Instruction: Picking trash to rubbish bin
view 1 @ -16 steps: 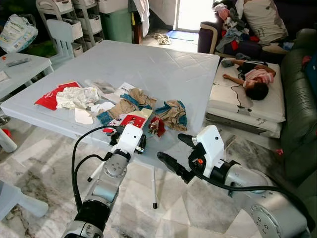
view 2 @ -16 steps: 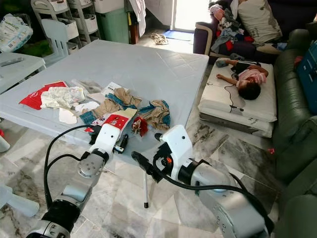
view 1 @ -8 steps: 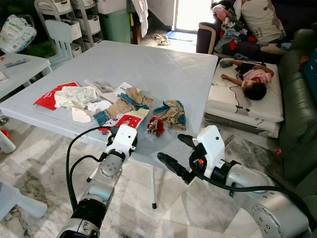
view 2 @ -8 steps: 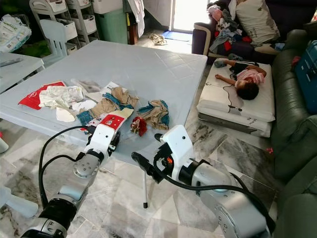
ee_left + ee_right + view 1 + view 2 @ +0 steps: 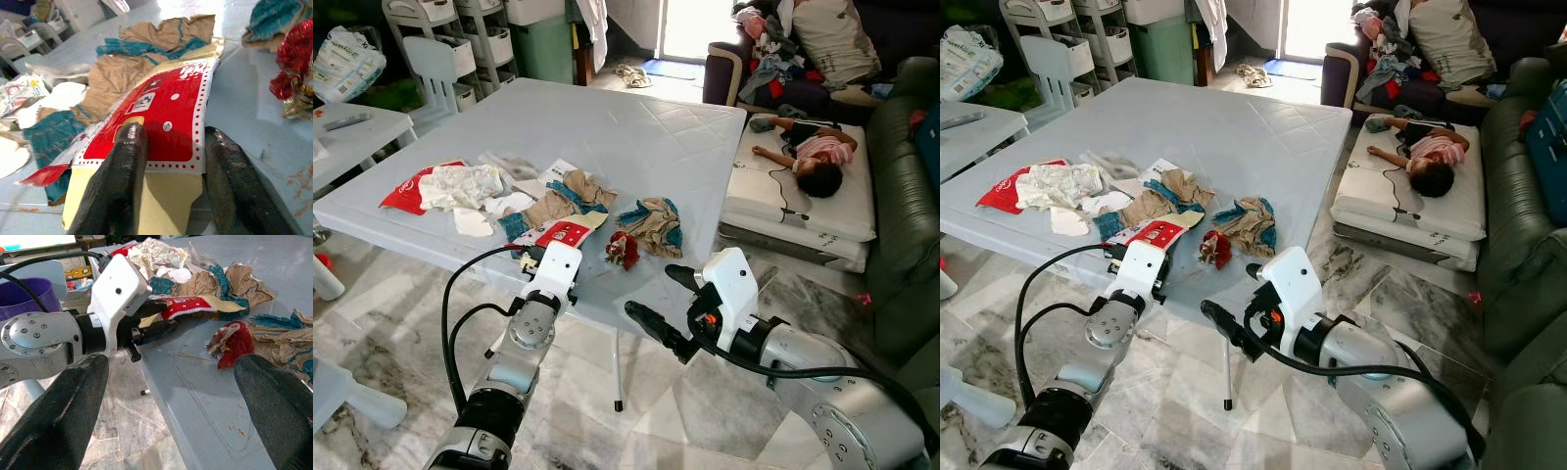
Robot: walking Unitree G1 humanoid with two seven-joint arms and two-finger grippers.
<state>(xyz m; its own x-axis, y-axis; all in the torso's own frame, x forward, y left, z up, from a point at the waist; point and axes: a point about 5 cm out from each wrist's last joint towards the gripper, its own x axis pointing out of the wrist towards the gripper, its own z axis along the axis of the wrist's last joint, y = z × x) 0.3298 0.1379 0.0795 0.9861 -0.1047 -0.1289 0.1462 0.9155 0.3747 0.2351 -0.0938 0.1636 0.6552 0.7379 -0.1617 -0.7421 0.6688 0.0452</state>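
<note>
A white table [image 5: 636,137] carries a scatter of trash near its front edge. It includes a red and cream packet [image 5: 166,127], a red foil wad [image 5: 624,250], brown and teal paper wads [image 5: 656,220] and crumpled white paper [image 5: 460,186] on a red wrapper [image 5: 406,196]. My left gripper [image 5: 540,257] is at the front edge, open at the near end of the red packet; one finger [image 5: 122,161] lies on top of it. My right gripper [image 5: 656,299] hangs open in front of the table, higher than its top, with nothing in it.
A purple container [image 5: 24,296] stands low on the left, behind my left arm. A person [image 5: 808,157] lies on a mattress on the floor to the right, beside a dark green sofa [image 5: 911,196]. A small white table [image 5: 352,132] and shelves stand at the left.
My left gripper has slid left along the table's front edge and onto the red packet's end. The right arm has stayed where it was.
</note>
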